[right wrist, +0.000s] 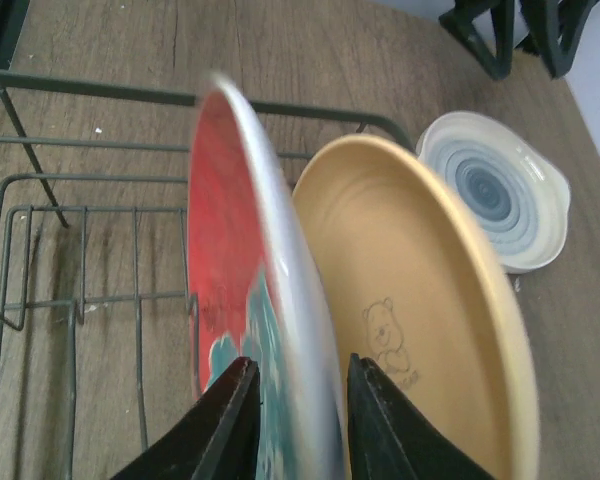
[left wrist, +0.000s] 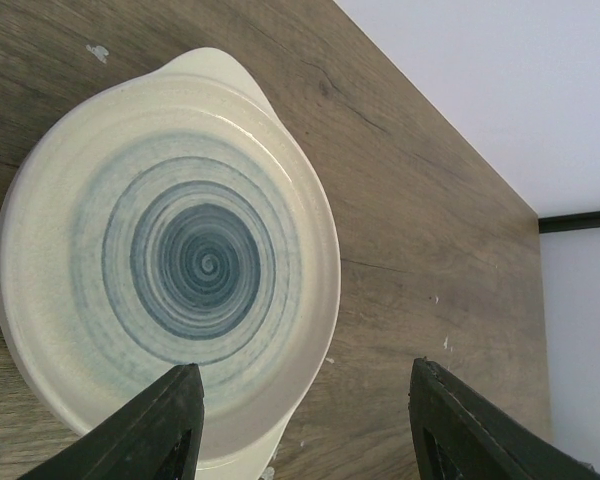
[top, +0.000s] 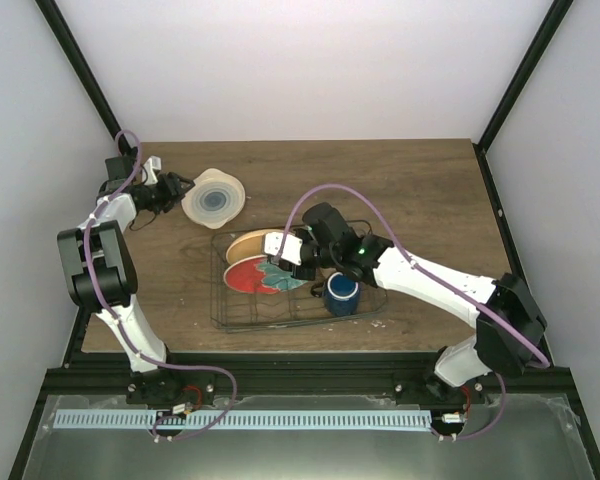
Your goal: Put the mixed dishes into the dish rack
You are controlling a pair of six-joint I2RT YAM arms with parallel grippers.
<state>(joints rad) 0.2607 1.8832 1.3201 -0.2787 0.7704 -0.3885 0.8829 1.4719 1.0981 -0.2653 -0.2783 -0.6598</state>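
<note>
My right gripper (top: 286, 258) (right wrist: 300, 420) is opening around the rim of the red plate with teal flowers (top: 248, 276) (right wrist: 225, 230), which is on edge inside the wire dish rack (top: 280, 322) (right wrist: 80, 95). The orange-yellow plate (top: 245, 243) (right wrist: 410, 300) leans just behind it in the rack. The dark blue mug (top: 341, 293) stands in the rack's right part. The white plate with the blue-green centre (top: 213, 198) (left wrist: 170, 260) (right wrist: 490, 190) lies flat on the table. My left gripper (top: 180, 188) (left wrist: 305, 430) is open, with one finger (left wrist: 170, 425) over the plate's near rim. The cream bowl is out of view.
The wooden table (top: 400, 190) is bounded by black frame posts at the back corners and white walls. The right arm reaches across the rack's right half, above the mug.
</note>
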